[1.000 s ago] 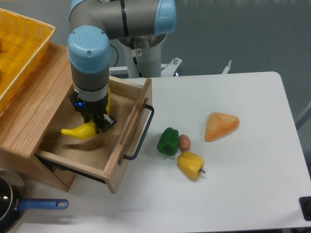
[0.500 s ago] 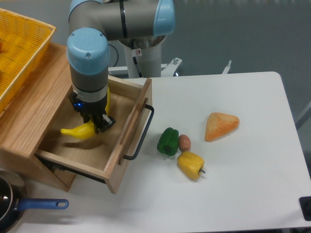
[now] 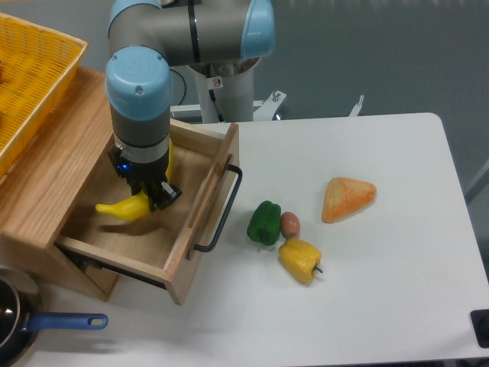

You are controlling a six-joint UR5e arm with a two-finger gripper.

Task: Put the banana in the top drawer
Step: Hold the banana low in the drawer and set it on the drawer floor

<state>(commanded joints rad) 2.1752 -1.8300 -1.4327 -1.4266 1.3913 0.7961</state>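
The top drawer (image 3: pixel 200 216) is a light-oak box, pulled open, with a black bar handle (image 3: pixel 221 210) on its front. My gripper (image 3: pixel 150 196) reaches down inside it and is shut on the banana (image 3: pixel 124 206), a bright yellow curved fruit that sticks out to the left of the fingers, just above the drawer floor. Part of the banana is hidden behind the wrist.
A green pepper (image 3: pixel 264 222), a small brown egg-like thing (image 3: pixel 290 224), a yellow bell pepper (image 3: pixel 300 260) and an orange wedge of bread (image 3: pixel 348 198) lie on the white table. A yellow mesh basket (image 3: pixel 30 76) sits on the cabinet top. A pan with a blue handle (image 3: pixel 53 322) is at front left.
The gripper with the banana has not visibly moved inside the drawer; nothing else has visibly changed.
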